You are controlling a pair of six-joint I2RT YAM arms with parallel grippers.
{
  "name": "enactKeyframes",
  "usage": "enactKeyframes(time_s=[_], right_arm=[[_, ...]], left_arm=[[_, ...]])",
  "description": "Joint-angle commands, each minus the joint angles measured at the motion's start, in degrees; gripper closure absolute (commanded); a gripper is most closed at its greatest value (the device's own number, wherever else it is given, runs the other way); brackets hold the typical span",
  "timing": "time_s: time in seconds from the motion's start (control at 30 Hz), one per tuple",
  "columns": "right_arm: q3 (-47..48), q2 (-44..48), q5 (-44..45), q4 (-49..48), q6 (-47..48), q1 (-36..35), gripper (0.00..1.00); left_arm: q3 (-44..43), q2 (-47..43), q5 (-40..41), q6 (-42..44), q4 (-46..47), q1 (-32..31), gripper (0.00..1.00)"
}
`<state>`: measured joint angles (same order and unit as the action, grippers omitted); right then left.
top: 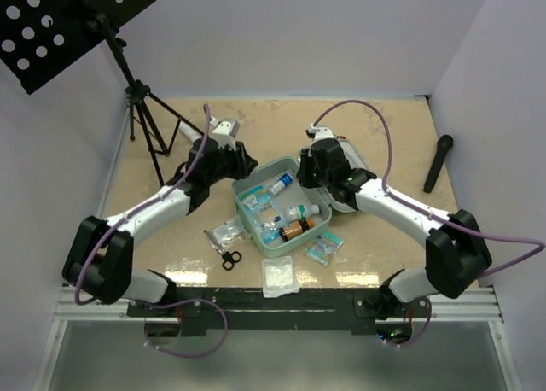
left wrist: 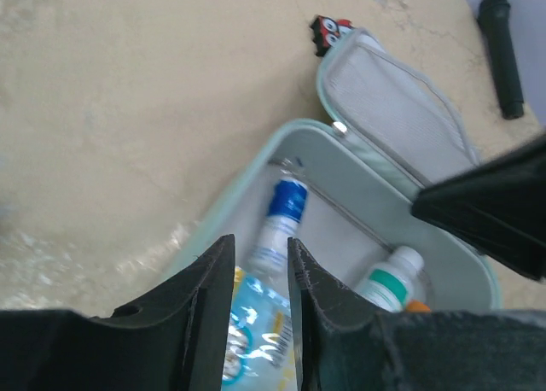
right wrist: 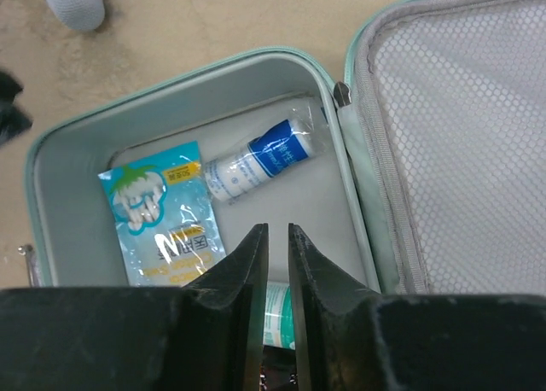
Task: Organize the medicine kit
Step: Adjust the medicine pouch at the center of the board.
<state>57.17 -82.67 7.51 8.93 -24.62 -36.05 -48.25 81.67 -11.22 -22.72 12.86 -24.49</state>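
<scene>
The mint-green medicine kit (top: 241,189) lies open mid-table, its mesh-lined lid (right wrist: 469,135) folded back to the right. In its tray lie a blue-and-white tube (right wrist: 260,160), a light-blue packet (right wrist: 166,212), a white bottle with a green label (left wrist: 388,284) and an amber bottle (top: 294,230). My left gripper (left wrist: 260,254) hovers over the tray's far left corner, mostly shut, with nothing between its fingers. My right gripper (right wrist: 277,230) hangs over the tray near the hinge, its jaws a narrow gap apart and empty; the green-labelled bottle shows below them.
Loose packets (top: 226,235), black scissors (top: 230,259), a white packet (top: 279,276) and a teal packet (top: 324,248) lie in front of the kit. A black cylinder (top: 438,163) rests at the right, a stand's tripod (top: 145,122) at the back left, and a black-and-red gadget (left wrist: 331,31) behind the lid.
</scene>
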Motion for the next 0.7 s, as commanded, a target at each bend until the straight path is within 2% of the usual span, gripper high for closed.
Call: enactKeyframes(time_s=[0.0,0.23,0.43,0.67], right_arm=[[2.2,-0.7,1.5,0.3,1.9,-0.9,0.82],[3.3,-4.7,1.9,0.7,2.0,-3.7,0.85],[3.4,-8.3,2.9,0.7,1.8,-5.1,0.86],[1.5,-10.6,2.9,0.5,1.2,-6.0,0.86]], left_arm=[[8.8,-8.2,8.2,-9.5,1.8,-3.6,0.65],[20.9,-19.3,8.9,-17.1,4.0,-4.0,0.64],[27.1,-22.4,7.1,-20.9,5.9,-4.0,0.64],[30.0,-24.1,5.9,-24.0,7.3,-4.1,0.64]])
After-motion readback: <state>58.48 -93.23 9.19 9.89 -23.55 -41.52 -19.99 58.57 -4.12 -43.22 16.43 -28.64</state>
